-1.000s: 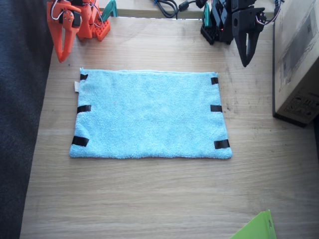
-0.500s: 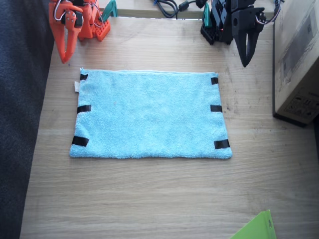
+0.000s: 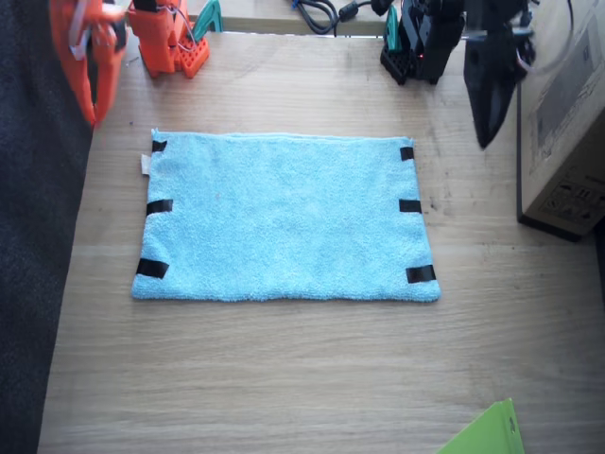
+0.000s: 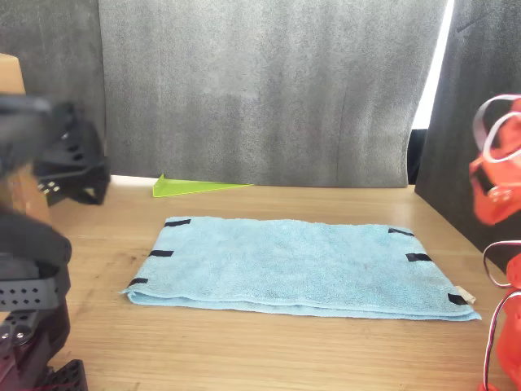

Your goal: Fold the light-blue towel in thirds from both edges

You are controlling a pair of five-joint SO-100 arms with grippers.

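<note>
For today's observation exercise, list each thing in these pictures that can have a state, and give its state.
light-blue towel: spread flat on the table, unfolded.
black tape strips: three on each short edge, all showing.
white tag: sticking out at one short edge.
left hand: raised beyond the towel's edge, holding nothing; fingers look closed.
right hand: raised off the table's side, holding nothing; blurred, opening unclear.

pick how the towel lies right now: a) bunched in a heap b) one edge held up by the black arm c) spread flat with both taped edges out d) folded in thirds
c, the towel lies flat on the table, with black tape strips showing on both short edges and neither arm touching it.
</note>
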